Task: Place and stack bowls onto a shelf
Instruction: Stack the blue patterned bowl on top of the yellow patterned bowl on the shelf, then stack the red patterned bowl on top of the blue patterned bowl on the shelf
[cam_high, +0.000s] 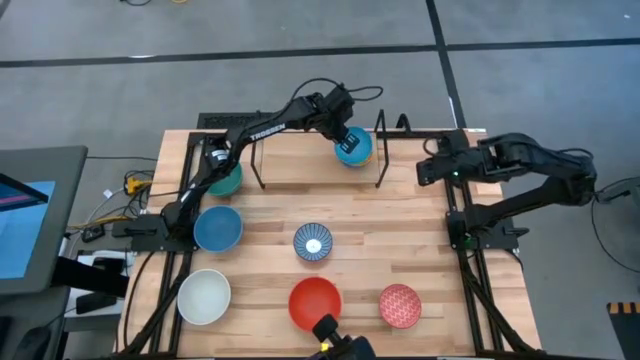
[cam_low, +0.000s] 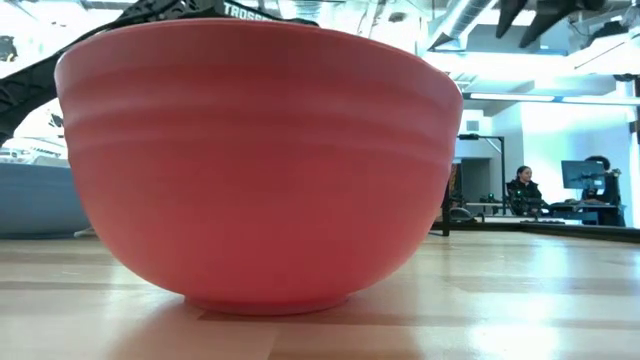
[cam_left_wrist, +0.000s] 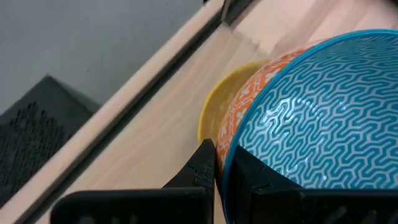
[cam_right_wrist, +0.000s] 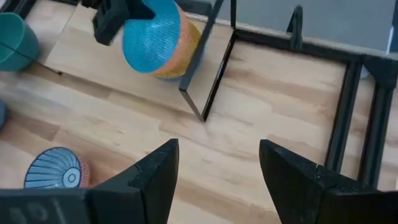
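My left gripper (cam_high: 346, 138) reaches over the shelf (cam_high: 300, 168) at the table's far side and is shut on a turquoise patterned bowl (cam_high: 353, 149) with an orange patterned outside (cam_right_wrist: 152, 34). Just beneath that bowl sits a yellow bowl (cam_left_wrist: 214, 109) on the plank. A green bowl (cam_high: 226, 179) stands at the shelf's left end. On the table stand a plain blue bowl (cam_high: 218, 228), a white bowl (cam_high: 204, 297), a blue-and-white patterned bowl (cam_high: 313, 243), a red bowl (cam_high: 315, 303) and a pink-red patterned bowl (cam_high: 400, 305). My right gripper (cam_right_wrist: 217, 158) is moving, part open, at the table's right side. My left gripper holds the turquoise bowl by its rim (cam_left_wrist: 225, 163), one finger (cam_left_wrist: 202, 165) outside the wall and the other inside. The bowl is tilted in the hold, right over the yellow bowl. Whether it touches the yellow bowl, I cannot tell.
Two upright black wire brackets (cam_high: 258, 165) (cam_high: 381, 150) stand on the shelf, the right one close to the held bowl. The red bowl (cam_low: 260, 160) fills the low view. A monitor (cam_high: 30, 215) stands off the table's left edge. Bare wood lies between the shelf and the bowls.
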